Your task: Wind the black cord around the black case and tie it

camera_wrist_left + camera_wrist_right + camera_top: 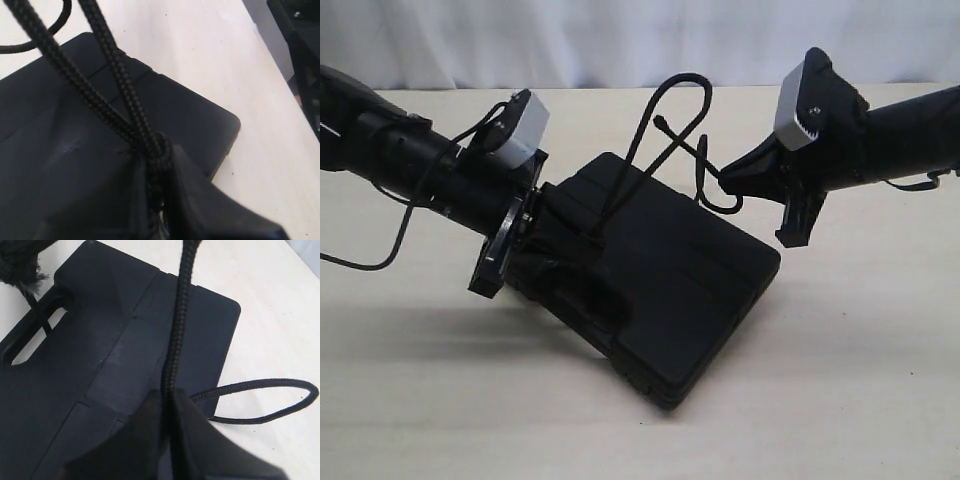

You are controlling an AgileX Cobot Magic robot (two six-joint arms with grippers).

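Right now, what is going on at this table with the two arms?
Two robot arms are handling the black cord over the black case, which lies on the light table. The left gripper is shut on two strands of the cord above the case, near its handle end. The right gripper is shut on one strand, and a loose loop trails onto the table beside it. A tied knot is not visible yet.

Exterior cam: mid-range, raised, tilted down on the tabletop (840, 380), arms entering from both sides. Left wrist cam: very close, looks past left hand (157, 195) onto case (60, 150) just beyond its fingertips. Right wrist cam: same setup over right hand (167, 440). All three share case top and cord (177, 315).
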